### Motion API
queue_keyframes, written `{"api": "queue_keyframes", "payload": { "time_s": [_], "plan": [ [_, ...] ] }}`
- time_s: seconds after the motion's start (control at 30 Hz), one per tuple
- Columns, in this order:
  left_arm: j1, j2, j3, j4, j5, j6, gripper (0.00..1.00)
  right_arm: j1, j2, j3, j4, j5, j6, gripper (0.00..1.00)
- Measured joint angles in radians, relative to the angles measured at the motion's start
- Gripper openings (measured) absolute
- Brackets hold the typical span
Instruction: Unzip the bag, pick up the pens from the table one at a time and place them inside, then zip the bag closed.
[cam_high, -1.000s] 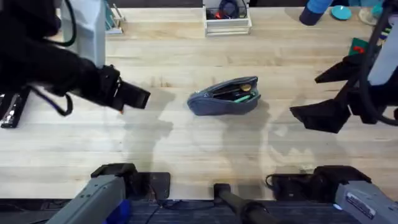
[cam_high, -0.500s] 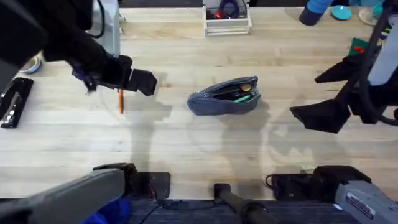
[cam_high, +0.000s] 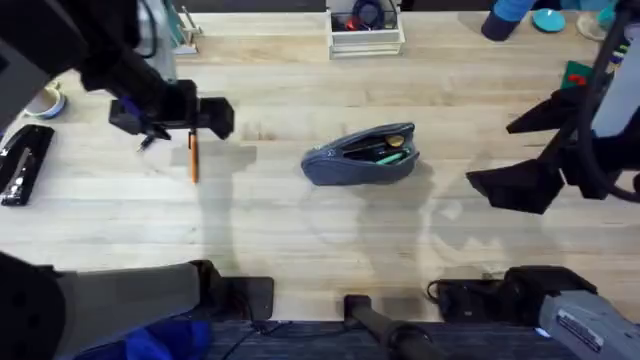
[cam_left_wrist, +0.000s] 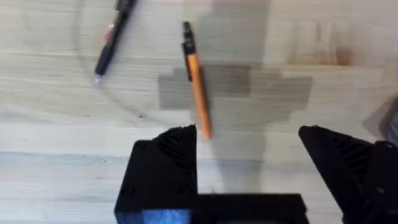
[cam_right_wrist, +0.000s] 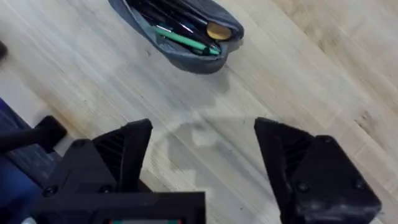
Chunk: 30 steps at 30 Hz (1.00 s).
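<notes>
Grey-blue fabric pencil pouch (cam_high: 361, 156) lies unzipped mid-frame on the light plank tabletop (cam_high: 300, 230), a green pen (cam_right_wrist: 186, 41) and dark ones inside. Left gripper (cam_high: 190, 118), upper left of frame, fingers spread apart, hovers over a slim orange pen with black end (cam_high: 193, 158) lying on the wood; a dark pen (cam_left_wrist: 111, 38), somewhat blurred, sits beside it. Right gripper (cam_high: 512, 186), right of frame, fingers apart, empty.

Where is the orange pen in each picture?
Overhead: the orange pen lies on the table, left of the bag, beside the left hand.
Left wrist: the pen lies just past the open hand.
Right wrist: not in it.
Shared landmark: the dark pen.
</notes>
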Motion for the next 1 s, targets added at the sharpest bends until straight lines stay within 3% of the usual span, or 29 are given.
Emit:
{"api": "queue_keyframes", "payload": {
  "time_s": [0.13, 0.23, 0.5, 1.0],
  "plan": [
    [0.074, 0.0, -0.027, 0.044, 0.021, -0.006, 0.993, 0.0, 0.0, 0.0, 0.0, 0.0, 0.0, 0.997],
    [0.1, 0.0, -0.091, 0.108, 0.037, -0.006, 0.992, 0.0, 0.0, 0.0, 0.0, 0.0, 0.0, 0.998],
    [0.1, 0.011, -0.163, 0.207, 0.045, -0.009, 0.993, 0.0, 0.0, 0.0, 0.001, 0.0, 0.0, 0.997],
    [0.1, 0.169, -0.163, 0.287, 0.001, -0.033, 0.994, 0.0, 0.0, 0.0, 0.001, 0.0, 0.0, 0.998]
  ]
}}
